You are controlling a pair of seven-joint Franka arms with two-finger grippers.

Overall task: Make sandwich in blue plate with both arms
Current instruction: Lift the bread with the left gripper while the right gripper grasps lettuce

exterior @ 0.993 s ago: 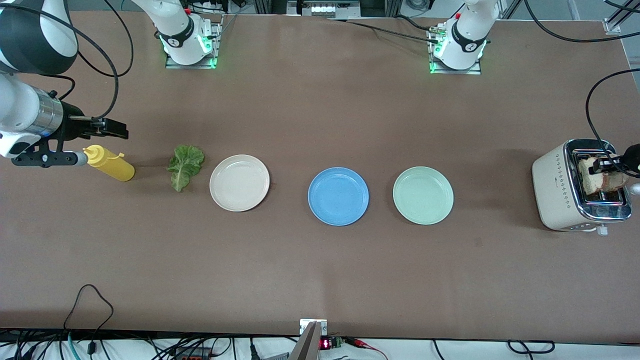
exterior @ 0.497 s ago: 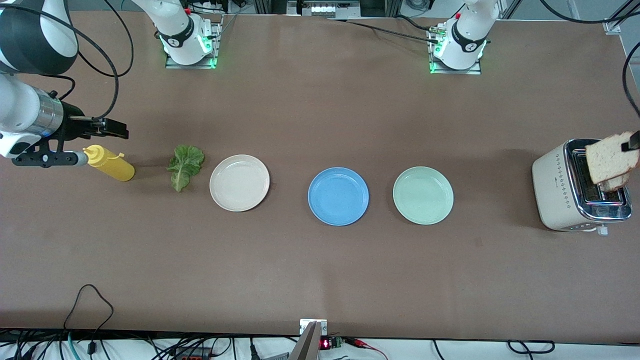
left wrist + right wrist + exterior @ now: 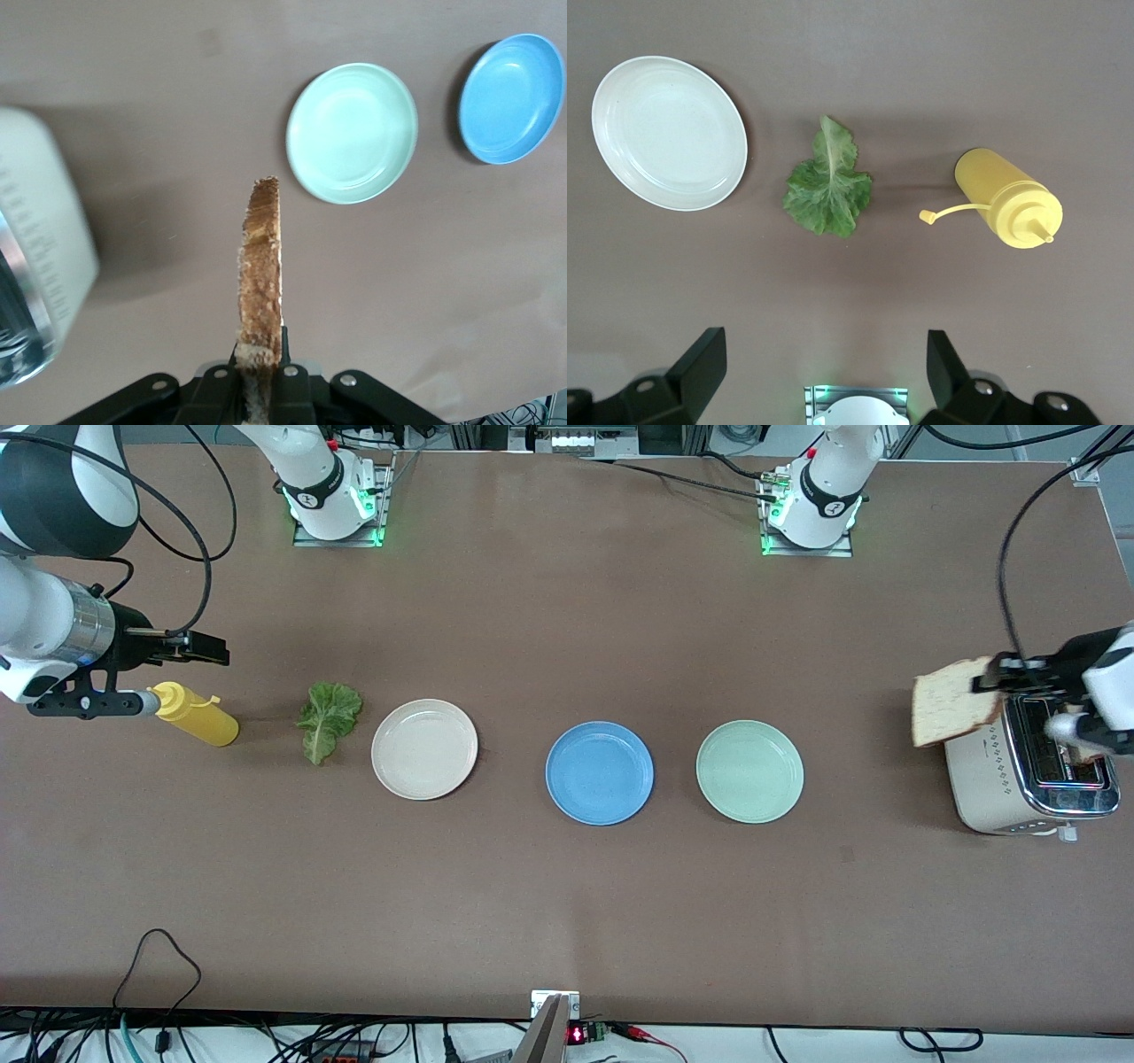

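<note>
The blue plate [image 3: 600, 772] lies bare at the table's middle, also in the left wrist view [image 3: 512, 97]. My left gripper [image 3: 992, 677] is shut on a slice of light brown bread [image 3: 952, 713], held on edge in the air over the toaster's side that faces the plates. In the left wrist view the slice [image 3: 261, 266] stands edge-on between the jaws of the left gripper [image 3: 263, 341]. A green lettuce leaf [image 3: 330, 717] lies beside the cream plate, also seen at the lettuce leaf [image 3: 828, 186]. My right gripper [image 3: 202, 655] waits open above the yellow bottle, with nothing between the jaws of the right gripper [image 3: 824, 359].
A mint-green plate [image 3: 749, 771] lies between the blue plate and the cream toaster [image 3: 1019, 779]. A cream-white plate [image 3: 424, 748] sits toward the right arm's end, then the lettuce, then a yellow squeeze bottle [image 3: 193, 713] standing upright.
My left gripper has lifted the bread slice out of the toaster and carried it toward the plates. The right arm has stayed put.
</note>
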